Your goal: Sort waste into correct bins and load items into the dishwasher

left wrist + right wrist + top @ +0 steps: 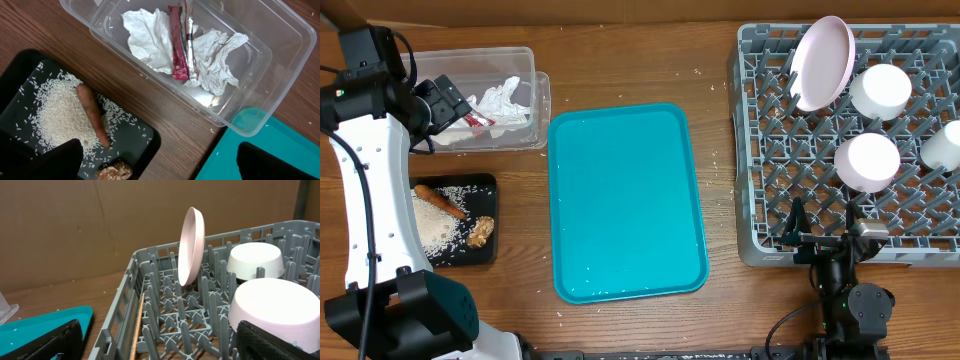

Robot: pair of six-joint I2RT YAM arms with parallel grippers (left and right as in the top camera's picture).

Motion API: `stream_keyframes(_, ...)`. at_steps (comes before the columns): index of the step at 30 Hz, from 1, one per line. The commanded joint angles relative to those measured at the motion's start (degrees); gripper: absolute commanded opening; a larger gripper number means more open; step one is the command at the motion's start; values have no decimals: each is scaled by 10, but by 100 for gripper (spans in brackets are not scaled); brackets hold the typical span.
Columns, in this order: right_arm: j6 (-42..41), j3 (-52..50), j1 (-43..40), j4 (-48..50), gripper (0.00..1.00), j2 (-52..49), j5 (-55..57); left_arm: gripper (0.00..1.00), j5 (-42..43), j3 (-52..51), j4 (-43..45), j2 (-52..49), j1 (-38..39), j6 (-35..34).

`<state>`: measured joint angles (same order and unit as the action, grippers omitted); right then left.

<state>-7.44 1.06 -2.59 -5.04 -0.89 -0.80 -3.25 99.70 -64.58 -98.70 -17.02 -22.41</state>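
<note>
On the wooden table (620,60) I seem nearly done: napkin (145,45) in the tub (240,30), rice (55,110) in the black tray (137,142), plate (823,60) and cups (880,90) in the rack (770,200), left gripper (448,102) and right gripper (825,232) wide, empty.

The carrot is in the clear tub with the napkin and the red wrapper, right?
Not quite. The carrot lies on the black tray, on top of the rice, not in the clear tub. The left wrist view shows it. The napkin and the red wrapper are in the tub, as you said.
</note>
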Motion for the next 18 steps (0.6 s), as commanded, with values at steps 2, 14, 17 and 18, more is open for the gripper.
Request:
stream_keyframes(2, 4, -6, -1, 3, 100, 7, 7, 100, 1, -1, -19, 0, -2, 2)
stream_keyframes(14, 4, -6, -1, 3, 100, 7, 7, 100, 3, -156, -21, 151, 8, 11)
stream_keyframes(17, 4, -6, -1, 3, 100, 7, 7, 100, 4, -268, 66, 231, 17, 15)
stream_keyframes(18, 4, -6, -1, 3, 100, 7, 7, 100, 9, -307, 99, 258, 21, 17)
